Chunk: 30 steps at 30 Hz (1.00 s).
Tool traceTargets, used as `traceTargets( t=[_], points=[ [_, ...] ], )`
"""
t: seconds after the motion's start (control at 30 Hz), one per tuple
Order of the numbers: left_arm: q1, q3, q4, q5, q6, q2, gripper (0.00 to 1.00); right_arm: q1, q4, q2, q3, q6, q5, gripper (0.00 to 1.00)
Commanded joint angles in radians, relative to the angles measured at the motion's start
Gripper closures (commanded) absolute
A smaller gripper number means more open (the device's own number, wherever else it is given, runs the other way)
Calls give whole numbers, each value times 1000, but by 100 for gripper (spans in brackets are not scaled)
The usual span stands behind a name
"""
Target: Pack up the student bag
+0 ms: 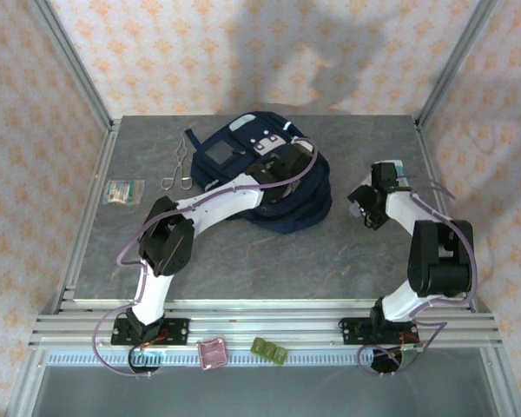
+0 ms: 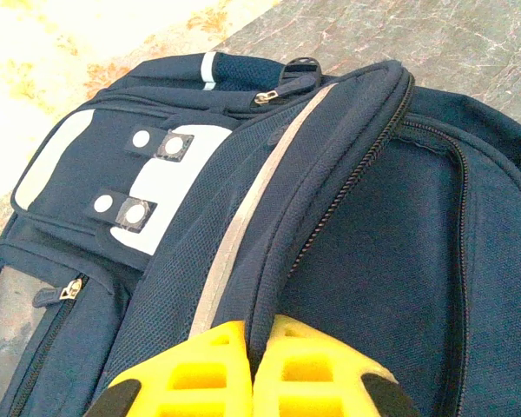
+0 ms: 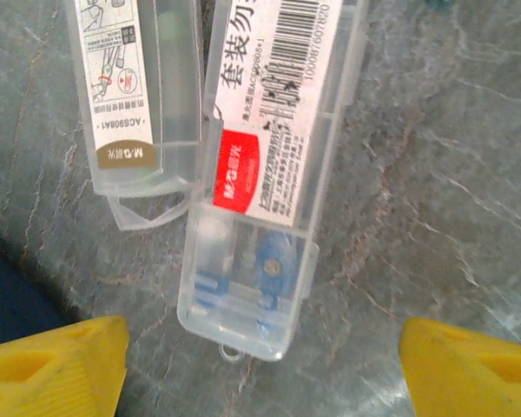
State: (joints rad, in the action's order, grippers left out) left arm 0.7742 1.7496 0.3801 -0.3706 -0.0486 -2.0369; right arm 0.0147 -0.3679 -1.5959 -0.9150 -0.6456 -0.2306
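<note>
The student bag (image 1: pixel 306 208) lies flat at the back middle of the table, navy with a white front patch (image 2: pixel 178 178) and a grey stripe. My left gripper (image 2: pixel 259 347) is shut on a fold of the bag's fabric beside its main zipper (image 2: pixel 347 187); in the top view this gripper (image 1: pixel 286 165) rests on the bag. Over at the right, my right gripper (image 1: pixel 365 207) hangs open above a clear plastic case (image 3: pixel 260 174) with a red label and blue parts inside. That case lies between its yellow fingers (image 3: pixel 61 369) without touching them. A second clear case (image 3: pixel 135 87) lies next to it.
Metal tongs (image 1: pixel 178 169) and a small packet (image 1: pixel 123 191) lie left of the bag. A pink piece (image 1: pixel 213 354) and a green piece (image 1: pixel 269 350) sit on the front rail. Frame posts and patterned walls close in the table.
</note>
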Motion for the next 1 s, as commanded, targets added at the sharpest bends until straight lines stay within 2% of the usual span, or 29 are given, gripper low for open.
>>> traceTargets(
  t=[0.0, 0.1, 0.2, 0.33, 0.43, 0.57, 0.73, 0.97],
  points=[
    [-10, 55, -3, -19, -15, 41, 100, -19, -2, -56, -58, -11, 59, 19],
    [-11, 50, -3, -17, -10, 40, 100, -30, -27, -124, -102, -22, 90, 20],
    [-12, 45, -7, -18, -8, 43, 100, -33, -50, -178, -125, -35, 115, 25],
    [-15, 45, -9, -15, -13, 45, 100, -33, -72, -215, -114, -33, 125, 40],
    [-17, 46, -13, -13, -16, 48, 100, -32, -72, -198, -78, -31, 135, 47],
    [-21, 48, -15, 1, -14, 53, 100, -30, -62, -123, -9, -24, 126, 60],
    [-28, 56, -20, 10, -10, 67, 100, -31, -60, 25, 71, -3, 107, 70],
    [-38, 91, -9, 25, -8, 80, 100, -71, -98, 232, 77, 41, 43, 73]
  ],
)
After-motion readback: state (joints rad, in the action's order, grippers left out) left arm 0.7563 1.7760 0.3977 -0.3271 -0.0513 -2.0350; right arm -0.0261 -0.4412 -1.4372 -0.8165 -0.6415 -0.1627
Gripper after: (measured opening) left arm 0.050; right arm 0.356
